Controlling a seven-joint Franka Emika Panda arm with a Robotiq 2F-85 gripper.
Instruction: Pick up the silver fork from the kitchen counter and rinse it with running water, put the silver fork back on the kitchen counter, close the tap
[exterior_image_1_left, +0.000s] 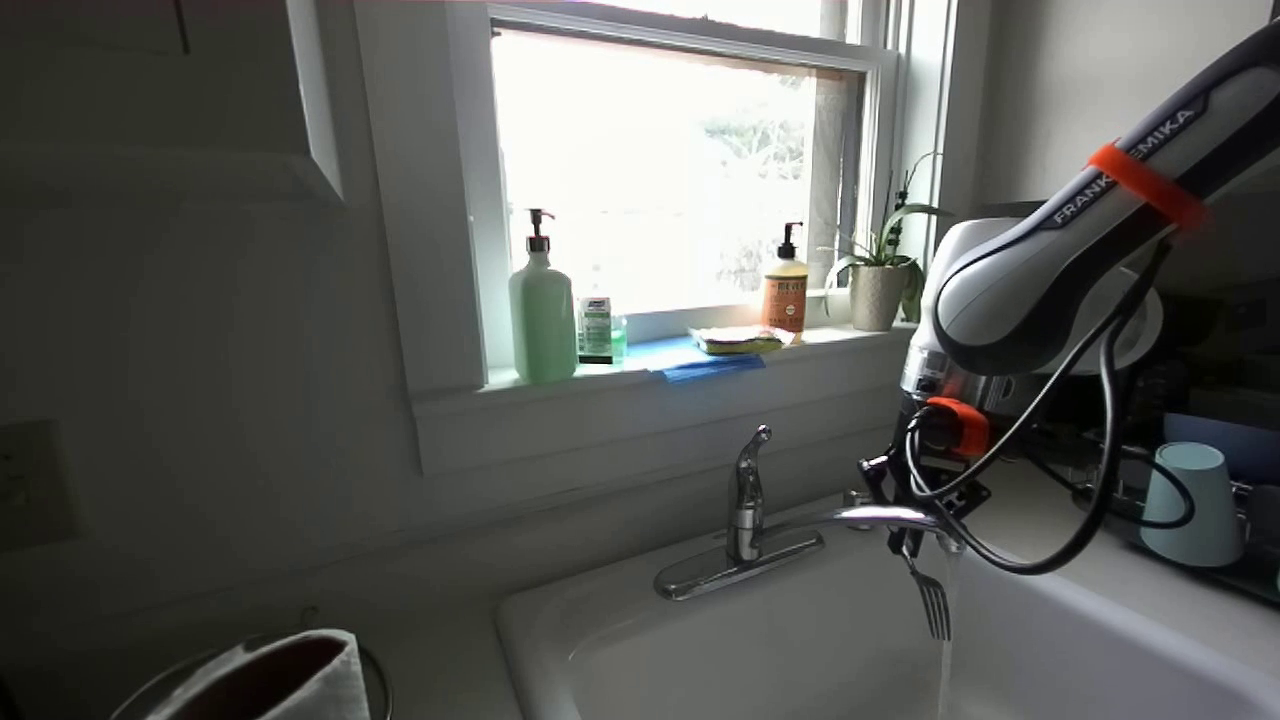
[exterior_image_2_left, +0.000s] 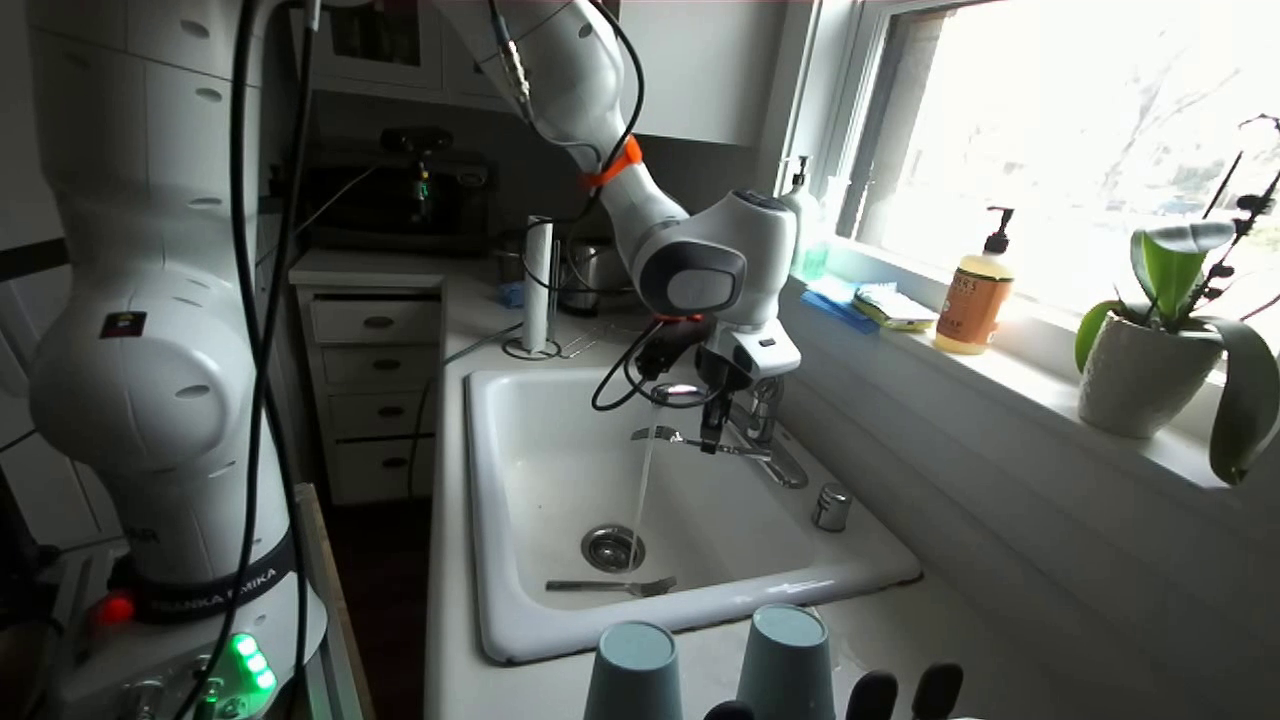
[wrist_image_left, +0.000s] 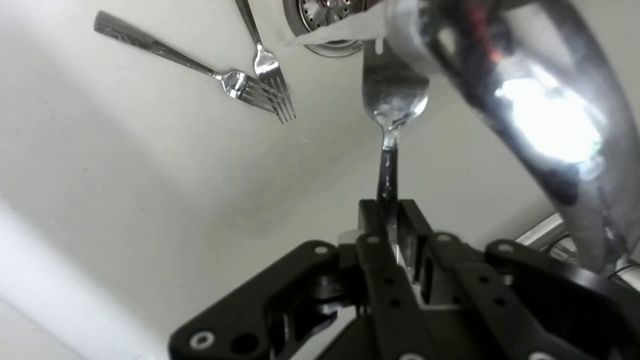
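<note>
My gripper (wrist_image_left: 389, 212) is shut on the handle of the silver fork (wrist_image_left: 392, 102). The fork hangs over the sink, tines down in an exterior view (exterior_image_1_left: 932, 605), and it also shows in an exterior view (exterior_image_2_left: 655, 434). The tap (exterior_image_1_left: 748, 510) has its lever upright; its spout (wrist_image_left: 545, 130) is close beside my gripper. Running water (exterior_image_2_left: 645, 480) falls from the spout and crosses the fork's tines in view; the wrist view hides the tine tips, so exact contact is unclear. The kitchen counter (exterior_image_2_left: 455, 590) borders the sink.
Two more forks (wrist_image_left: 175, 52) lie crossed in the white sink (exterior_image_2_left: 500, 640) near the drain (exterior_image_2_left: 612, 548). Light blue cups (exterior_image_2_left: 640, 680) stand beside the sink. Bottles (exterior_image_1_left: 543, 315) and a potted plant (exterior_image_1_left: 875, 297) line the window ledge. A paper towel holder (exterior_image_2_left: 537, 285) stands on the counter.
</note>
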